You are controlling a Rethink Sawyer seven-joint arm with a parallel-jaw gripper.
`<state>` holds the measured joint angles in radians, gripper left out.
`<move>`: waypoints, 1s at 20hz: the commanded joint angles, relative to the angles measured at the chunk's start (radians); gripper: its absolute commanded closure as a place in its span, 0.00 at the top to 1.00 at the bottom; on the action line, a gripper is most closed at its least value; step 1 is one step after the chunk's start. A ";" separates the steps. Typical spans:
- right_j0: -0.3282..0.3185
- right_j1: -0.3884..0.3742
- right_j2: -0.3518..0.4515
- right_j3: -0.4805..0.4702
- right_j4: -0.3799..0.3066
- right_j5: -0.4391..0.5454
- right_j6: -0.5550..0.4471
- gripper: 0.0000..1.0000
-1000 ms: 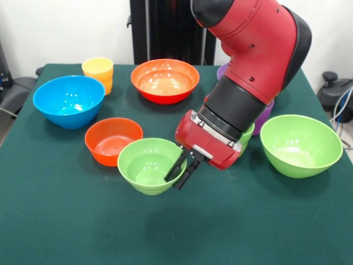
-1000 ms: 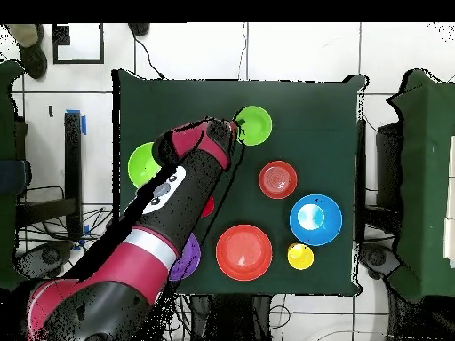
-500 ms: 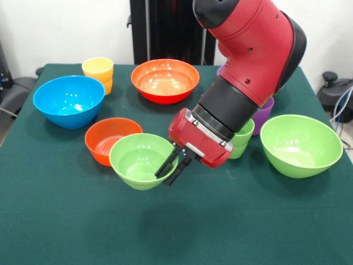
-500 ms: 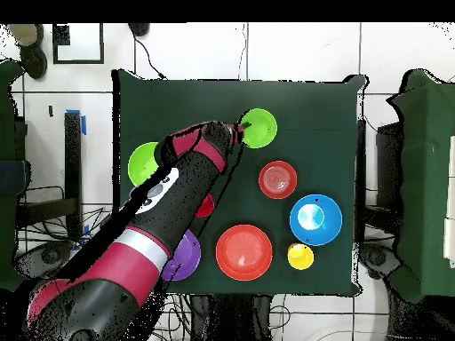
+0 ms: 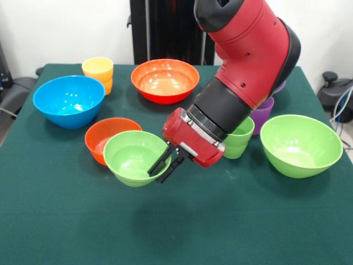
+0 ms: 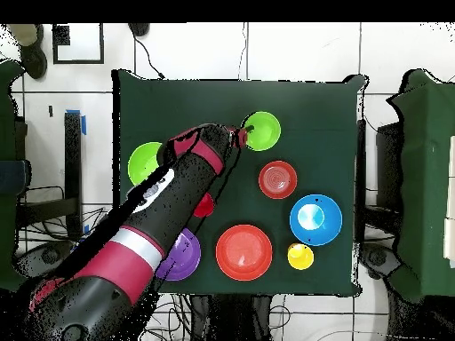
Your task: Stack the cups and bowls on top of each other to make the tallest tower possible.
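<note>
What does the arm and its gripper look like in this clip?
The arm is thick and rounded, glossy red with black joint bands and small dark screw dots; the overhead view also shows a pale grey band. A boxy red wrist block with a silver plate carries the gripper, two thin black fingers. No loose cables show on the arm.

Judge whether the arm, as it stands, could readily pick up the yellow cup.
Probably not yet: the gripper is shut on the small green bowl, so it is occupied. The yellow cup itself stands uncovered.
</note>
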<state>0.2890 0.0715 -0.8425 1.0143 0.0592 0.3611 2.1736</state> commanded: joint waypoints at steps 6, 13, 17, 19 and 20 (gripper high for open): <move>0.024 0.059 0.019 -0.026 0.030 -0.115 0.197 0.00; 0.032 0.095 -0.010 -0.039 0.067 -0.126 0.211 0.00; 0.035 0.110 -0.026 -0.053 0.085 -0.116 0.206 0.00; 0.035 0.117 -0.034 -0.062 0.097 -0.108 0.201 0.00; 0.036 0.129 -0.042 -0.073 0.105 -0.102 0.203 0.00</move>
<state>0.3176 0.1518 -0.9269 1.0117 0.0998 0.2712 2.1736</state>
